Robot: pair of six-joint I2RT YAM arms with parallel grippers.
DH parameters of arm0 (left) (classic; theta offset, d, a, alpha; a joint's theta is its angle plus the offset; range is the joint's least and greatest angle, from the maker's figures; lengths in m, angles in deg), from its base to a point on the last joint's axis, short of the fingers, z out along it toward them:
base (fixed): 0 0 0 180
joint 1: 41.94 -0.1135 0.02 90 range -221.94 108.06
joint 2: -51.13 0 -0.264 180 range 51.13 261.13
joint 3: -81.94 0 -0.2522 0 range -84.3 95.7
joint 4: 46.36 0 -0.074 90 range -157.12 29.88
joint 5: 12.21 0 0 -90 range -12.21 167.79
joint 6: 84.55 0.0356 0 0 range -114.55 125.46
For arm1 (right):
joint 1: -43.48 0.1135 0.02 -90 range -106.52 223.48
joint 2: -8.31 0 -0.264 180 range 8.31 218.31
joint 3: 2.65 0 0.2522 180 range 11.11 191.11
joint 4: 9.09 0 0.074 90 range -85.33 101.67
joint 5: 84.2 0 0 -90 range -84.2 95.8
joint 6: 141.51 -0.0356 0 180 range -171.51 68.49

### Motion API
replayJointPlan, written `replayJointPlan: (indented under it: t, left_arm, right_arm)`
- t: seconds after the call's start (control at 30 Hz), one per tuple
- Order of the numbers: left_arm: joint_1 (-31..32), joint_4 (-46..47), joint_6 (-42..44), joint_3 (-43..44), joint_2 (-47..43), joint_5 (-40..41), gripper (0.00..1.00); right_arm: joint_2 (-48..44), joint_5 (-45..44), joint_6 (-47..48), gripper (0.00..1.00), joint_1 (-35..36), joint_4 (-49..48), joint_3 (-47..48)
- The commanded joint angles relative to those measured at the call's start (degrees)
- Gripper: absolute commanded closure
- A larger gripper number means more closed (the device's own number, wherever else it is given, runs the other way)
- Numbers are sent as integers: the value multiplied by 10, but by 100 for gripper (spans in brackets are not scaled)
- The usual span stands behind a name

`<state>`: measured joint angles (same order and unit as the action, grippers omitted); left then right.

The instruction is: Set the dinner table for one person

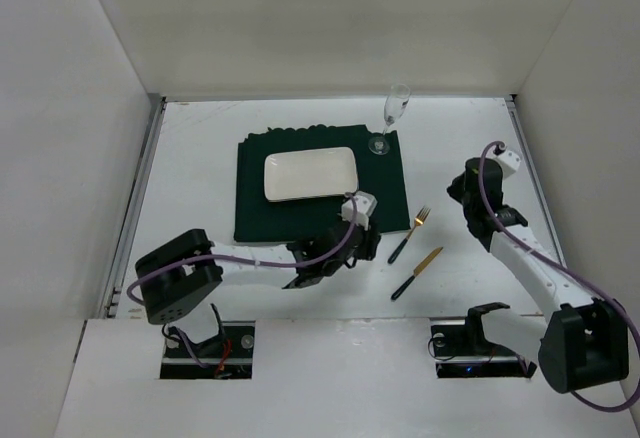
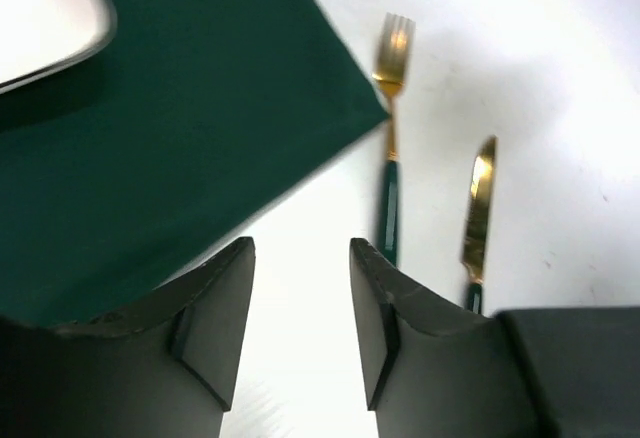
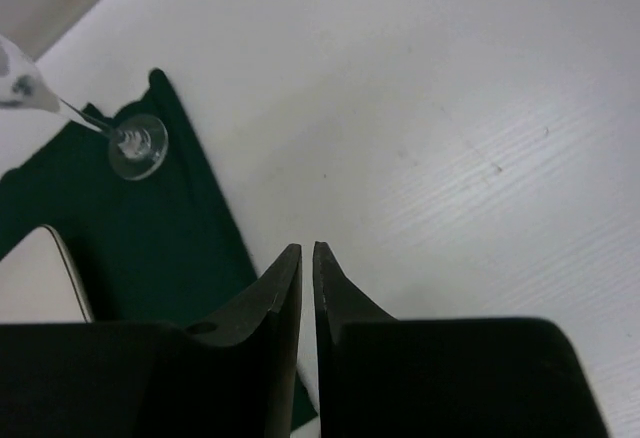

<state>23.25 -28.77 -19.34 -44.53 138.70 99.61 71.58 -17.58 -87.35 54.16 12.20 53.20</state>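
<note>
**Top.** Table (image 1: 200,158) carries the mat (image 1: 260,218), with the plate (image 1: 310,173) on it and the glass (image 1: 392,118) upright on the mat's far right corner. Fork (image 1: 410,235) and knife (image 1: 417,273) lie slanted on bare table just right of the mat. Risk: the glass is tall on a narrow foot, so any sweep past that corner could tip it. Left arm (image 1: 250,263) lies low, stretched rightward to the mat's near right corner. Right arm (image 1: 520,248) is raised at the right, touching nothing.

**Left wrist.** Risk: the fork handle is thin and flat. The pads may skid it, or snag the cloth corner and drag the mat. Left gripper (image 2: 300,248): fingers apart, empty, just short of the fork handle.

**Right wrist.** Right gripper (image 3: 307,248): fingers nearly together, nothing between them, pointing toward the glass side of the mat.
</note>
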Motion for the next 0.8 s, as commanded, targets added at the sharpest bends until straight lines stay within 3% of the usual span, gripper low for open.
replayJointPlan:
  t: [0.0,0.23,0.47,0.63,0.77]
  left_arm:
    - [30,-38,46,65,37,-20,58]
    - [83,-122,77,180,145,-42,54]
    - [85,-158,85,232,206,20,55]
    - [75,-161,82,253,240,20,56]
    - [74,-161,82,265,266,3,67]
  right_arm:
    - [-25,25,-47,82,-8,-96,-49]
    - [-28,50,-63,55,-15,-150,-122]
    - [-54,68,-77,54,-25,-174,-159]
    - [-55,83,-89,54,-38,-197,-186]
    - [-49,101,-95,54,-40,-211,-191]
